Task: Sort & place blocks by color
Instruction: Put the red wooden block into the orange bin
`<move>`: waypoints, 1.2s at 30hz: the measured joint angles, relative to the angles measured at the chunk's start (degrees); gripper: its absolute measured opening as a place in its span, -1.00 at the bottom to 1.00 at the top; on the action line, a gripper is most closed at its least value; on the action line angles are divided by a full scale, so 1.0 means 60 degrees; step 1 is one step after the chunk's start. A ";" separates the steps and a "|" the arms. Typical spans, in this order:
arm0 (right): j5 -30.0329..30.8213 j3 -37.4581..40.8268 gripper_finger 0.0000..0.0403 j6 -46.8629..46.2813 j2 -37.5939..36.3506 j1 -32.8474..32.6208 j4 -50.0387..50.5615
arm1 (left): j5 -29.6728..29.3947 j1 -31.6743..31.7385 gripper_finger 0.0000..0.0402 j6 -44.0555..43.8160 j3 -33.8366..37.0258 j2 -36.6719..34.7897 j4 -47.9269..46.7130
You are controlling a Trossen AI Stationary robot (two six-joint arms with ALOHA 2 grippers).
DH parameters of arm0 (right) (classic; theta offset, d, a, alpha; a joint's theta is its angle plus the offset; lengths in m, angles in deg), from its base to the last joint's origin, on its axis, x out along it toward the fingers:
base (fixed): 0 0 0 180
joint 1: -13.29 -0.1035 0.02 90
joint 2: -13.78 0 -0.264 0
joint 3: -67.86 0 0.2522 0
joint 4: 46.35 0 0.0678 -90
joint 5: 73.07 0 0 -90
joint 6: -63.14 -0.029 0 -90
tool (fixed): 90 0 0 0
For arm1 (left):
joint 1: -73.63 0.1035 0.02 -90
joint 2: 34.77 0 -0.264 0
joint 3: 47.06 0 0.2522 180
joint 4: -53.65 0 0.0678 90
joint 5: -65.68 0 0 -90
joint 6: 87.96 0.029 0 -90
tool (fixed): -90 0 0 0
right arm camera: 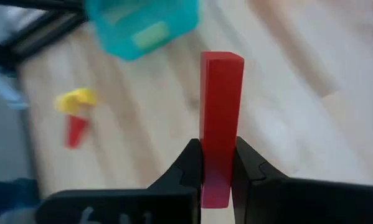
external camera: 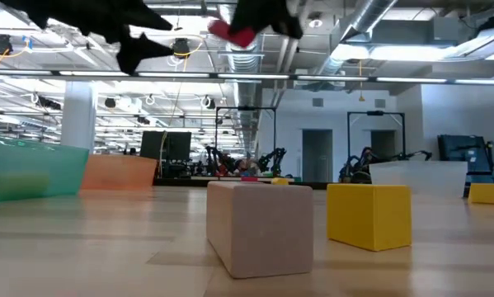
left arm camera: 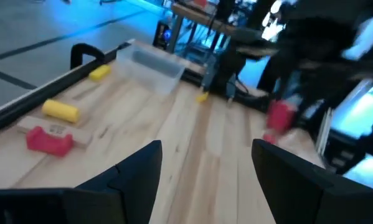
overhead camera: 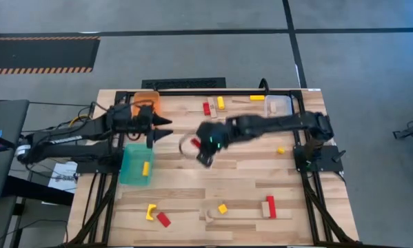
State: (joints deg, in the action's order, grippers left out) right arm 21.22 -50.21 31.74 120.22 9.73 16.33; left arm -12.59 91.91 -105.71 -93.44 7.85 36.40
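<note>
My right gripper is over the middle of the table, shut on a red bar block and well above the tabletop; the block also shows in the low view. My left gripper hangs open and empty to its left, near the orange bin; its own view shows its spread fingers. A yellow block lies inside the teal bin. Other red, yellow and wood blocks lie flat along the far edge and the near edge. My right gripper pinches the red bar's two long sides near one end between its two fingers. The fingers lie along the bar, which sticks out ahead of the fingertips. The bar is lifted clear of the table.
A clear bin stands at the far right. A wood block and a yellow cube sit near the front edge. A yellow block and a red one lie at the near left. A small yellow block lies at the right.
</note>
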 joint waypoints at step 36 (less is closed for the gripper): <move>-0.9041 0.5129 -0.77 0.1737 -0.0696 0.5693 -0.9191 | 0.0723 0.1463 0.17 -0.3365 0.0000 0.7078 1.0574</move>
State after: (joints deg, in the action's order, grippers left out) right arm -33.03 -19.44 42.16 116.04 43.89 -38.81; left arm -8.25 100.69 -125.90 -93.44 50.32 99.84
